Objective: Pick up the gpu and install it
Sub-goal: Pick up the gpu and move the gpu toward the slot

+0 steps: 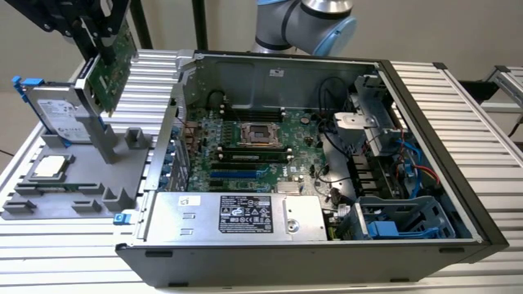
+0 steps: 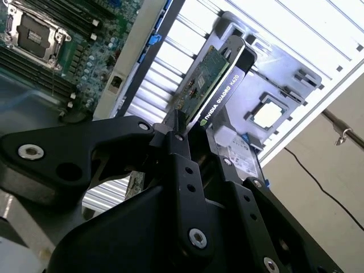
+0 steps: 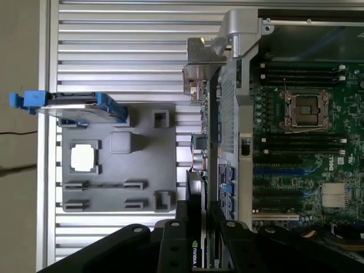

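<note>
The gpu, a green card with a silver bracket, hangs tilted in the air above the grey fixture at the exterior view's left, outside the open computer case. My gripper is shut on its upper edge. In the second wrist view the black fingers clamp the gpu across its green board and black cooler. In the first wrist view the gpu is edge-on, running from my gripper along the case's rear wall, its bracket end farthest from the fingers.
A silver hard drive with blue clips stands in the fixture, and a square chip lies flat nearby. Inside the case lie the motherboard, its blue and black slots, the power supply and drive cages.
</note>
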You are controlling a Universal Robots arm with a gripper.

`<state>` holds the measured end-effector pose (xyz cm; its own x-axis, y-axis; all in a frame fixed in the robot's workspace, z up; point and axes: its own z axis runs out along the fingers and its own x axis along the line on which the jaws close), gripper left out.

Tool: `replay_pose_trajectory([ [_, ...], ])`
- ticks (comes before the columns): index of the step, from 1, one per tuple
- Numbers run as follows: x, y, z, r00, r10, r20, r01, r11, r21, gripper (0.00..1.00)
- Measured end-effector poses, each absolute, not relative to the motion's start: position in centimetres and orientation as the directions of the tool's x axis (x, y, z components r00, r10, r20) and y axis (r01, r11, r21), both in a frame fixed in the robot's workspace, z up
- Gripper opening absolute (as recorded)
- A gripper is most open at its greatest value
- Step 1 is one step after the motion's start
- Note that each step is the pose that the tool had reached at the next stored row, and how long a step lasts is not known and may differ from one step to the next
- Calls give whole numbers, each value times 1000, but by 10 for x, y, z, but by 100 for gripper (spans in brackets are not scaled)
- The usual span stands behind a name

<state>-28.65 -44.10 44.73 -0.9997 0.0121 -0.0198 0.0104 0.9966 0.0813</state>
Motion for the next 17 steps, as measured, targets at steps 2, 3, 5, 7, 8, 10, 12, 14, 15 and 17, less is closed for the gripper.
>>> replay_pose_trajectory([
  [2,-286,-441,447,-1000,12,-20,10,997,81,0],
  [3,-286,-441,446,-1000,12,-20,10,997,81,0],
  [5,-286,-441,446,-1000,12,-20,10,997,81,0],
  [7,-285,-441,445,-1000,12,-20,10,997,81,0],
  [8,-285,-441,445,-1000,12,-20,10,997,81,0],
  [10,-284,-441,445,-1000,12,-20,10,997,81,0],
  [12,-282,-441,445,-1000,12,-20,10,997,81,0],
  [14,-280,-441,445,-1000,12,-20,10,997,81,0],
  [15,-279,-440,445,-1000,12,-20,10,997,81,0],
  [17,-278,-440,445,-1000,12,-20,10,997,81,0],
])
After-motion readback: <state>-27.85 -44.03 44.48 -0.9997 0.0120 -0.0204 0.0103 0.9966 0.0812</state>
